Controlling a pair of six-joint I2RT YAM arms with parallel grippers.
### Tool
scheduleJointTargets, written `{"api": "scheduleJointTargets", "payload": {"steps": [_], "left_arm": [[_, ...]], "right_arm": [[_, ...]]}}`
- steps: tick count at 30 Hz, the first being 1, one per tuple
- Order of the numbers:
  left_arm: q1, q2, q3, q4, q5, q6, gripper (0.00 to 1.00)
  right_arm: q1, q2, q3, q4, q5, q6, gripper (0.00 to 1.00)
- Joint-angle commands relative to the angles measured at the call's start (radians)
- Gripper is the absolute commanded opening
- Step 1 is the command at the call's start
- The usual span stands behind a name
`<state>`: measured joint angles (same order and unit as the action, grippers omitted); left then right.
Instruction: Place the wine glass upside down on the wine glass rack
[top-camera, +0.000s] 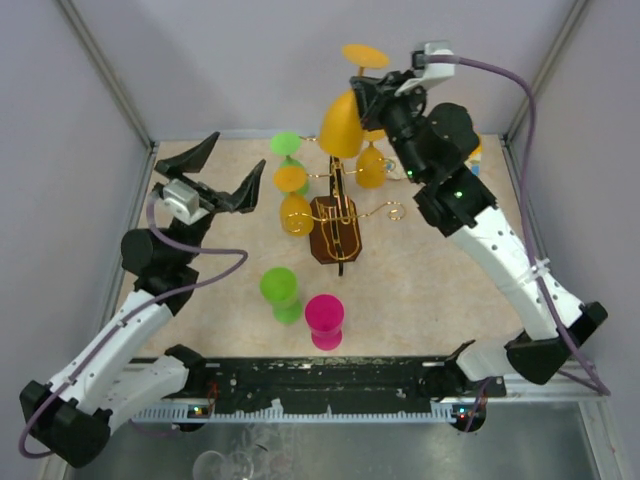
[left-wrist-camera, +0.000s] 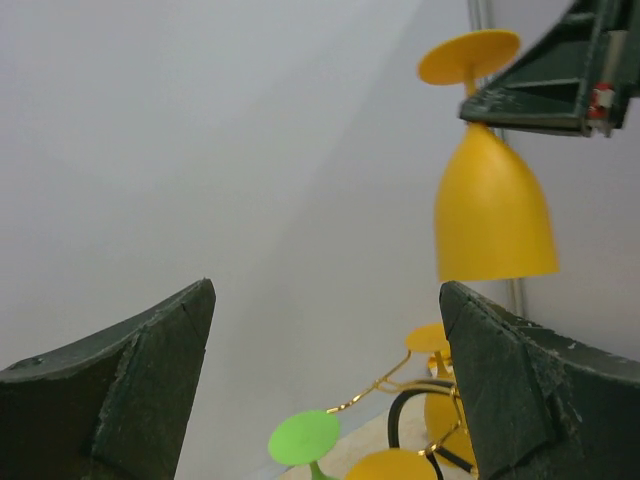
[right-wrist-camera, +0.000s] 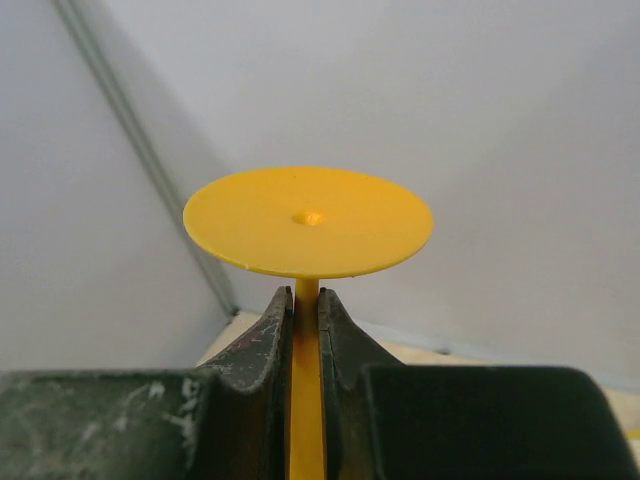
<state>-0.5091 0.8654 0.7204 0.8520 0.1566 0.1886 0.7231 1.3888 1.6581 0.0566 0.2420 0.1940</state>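
Observation:
My right gripper (top-camera: 362, 90) (right-wrist-camera: 307, 295) is shut on the stem of a yellow wine glass (top-camera: 342, 125) (right-wrist-camera: 308, 220). The glass hangs upside down, foot on top, high above the gold wire wine glass rack (top-camera: 335, 235). In the left wrist view the held glass (left-wrist-camera: 495, 210) hangs at the upper right, under the right gripper's fingers (left-wrist-camera: 545, 85), with a gold rack arm (left-wrist-camera: 400, 375) below. My left gripper (top-camera: 232, 165) (left-wrist-camera: 325, 290) stands wide open left of the rack, holding nothing.
Yellow glasses (top-camera: 296, 213) (top-camera: 371, 165) and a green one (top-camera: 286, 143) (left-wrist-camera: 305, 437) hang upside down on the rack. A green glass (top-camera: 280, 293) and a pink glass (top-camera: 324, 320) stand on the table in front. Grey walls enclose the cell.

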Motion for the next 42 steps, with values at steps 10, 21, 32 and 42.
{"api": "scheduleJointTargets", "payload": {"steps": [10, 21, 32, 42], "left_arm": [[0.065, 0.383, 0.623, -0.671, 0.095, -0.107, 0.99], [0.313, 0.477, 0.67, -0.757, 0.276, -0.259, 0.99], [0.377, 0.415, 0.538, -0.737, 0.259, -0.27, 0.99], [0.383, 0.381, 0.483, -0.702, 0.274, -0.268, 0.99]], "right_arm": [[-0.364, -0.185, -0.042, -0.229, -0.022, -0.222, 0.0], [-0.492, -0.366, -0.333, -0.162, -0.052, -0.363, 0.0], [-0.635, -0.442, -0.578, -0.011, -0.291, -0.301, 0.0], [-0.711, -0.464, -0.75, 0.159, -0.574, -0.311, 0.0]]}}
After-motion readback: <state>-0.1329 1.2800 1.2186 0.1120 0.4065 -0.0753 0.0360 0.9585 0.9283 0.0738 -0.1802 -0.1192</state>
